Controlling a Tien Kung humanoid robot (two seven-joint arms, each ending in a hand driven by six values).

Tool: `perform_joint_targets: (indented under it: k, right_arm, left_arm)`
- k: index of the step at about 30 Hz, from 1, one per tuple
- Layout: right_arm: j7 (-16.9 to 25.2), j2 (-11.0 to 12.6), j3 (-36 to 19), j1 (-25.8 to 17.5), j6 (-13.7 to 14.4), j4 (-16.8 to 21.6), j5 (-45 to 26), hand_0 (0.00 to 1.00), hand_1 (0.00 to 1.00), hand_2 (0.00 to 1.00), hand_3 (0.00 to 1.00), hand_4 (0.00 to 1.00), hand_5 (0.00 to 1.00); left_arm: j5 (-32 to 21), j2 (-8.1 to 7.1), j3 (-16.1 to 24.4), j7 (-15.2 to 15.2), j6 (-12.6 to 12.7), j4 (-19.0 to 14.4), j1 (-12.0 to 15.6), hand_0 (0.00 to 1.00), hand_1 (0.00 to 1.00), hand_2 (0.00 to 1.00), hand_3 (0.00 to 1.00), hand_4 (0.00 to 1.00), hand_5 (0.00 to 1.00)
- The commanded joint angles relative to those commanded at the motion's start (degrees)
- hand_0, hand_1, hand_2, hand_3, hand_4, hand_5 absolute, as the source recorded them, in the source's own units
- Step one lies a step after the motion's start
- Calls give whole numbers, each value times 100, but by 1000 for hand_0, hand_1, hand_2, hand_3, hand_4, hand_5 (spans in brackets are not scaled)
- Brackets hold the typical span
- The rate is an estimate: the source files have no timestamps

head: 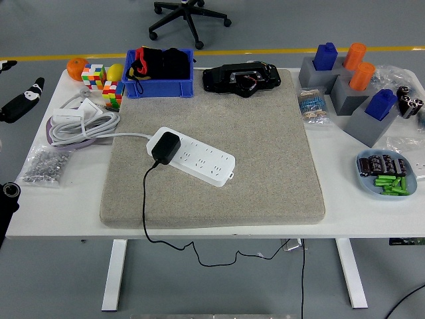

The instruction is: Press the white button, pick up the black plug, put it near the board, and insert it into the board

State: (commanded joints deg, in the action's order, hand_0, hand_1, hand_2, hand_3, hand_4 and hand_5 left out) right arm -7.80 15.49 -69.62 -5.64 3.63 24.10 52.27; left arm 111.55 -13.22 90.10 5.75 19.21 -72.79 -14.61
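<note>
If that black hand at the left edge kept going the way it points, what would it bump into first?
Probably the orange at the table's far left corner, though the left hand sits off the table and depth is unclear.

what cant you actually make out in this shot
- Black plug on the power strip, head view: its own body hides whether the prongs are seated.
- White button: too small to pick out on the strip.
- Plug cable: drops past the table edge, end not traceable.
- Left hand: only a sliver at the left edge.
- Blue bin: dark contents indistinct.
</note>
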Motion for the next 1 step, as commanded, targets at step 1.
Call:
perform_joint_targets:
  k: [1]
  right_arm:
    - [1, -1, -4, -2, 1, 1, 1, 741, 713, 688, 641, 704, 397]
  left_arm:
    - [-1, 2, -2, -1, 1, 0, 2, 849, 883, 839, 784, 793, 546]
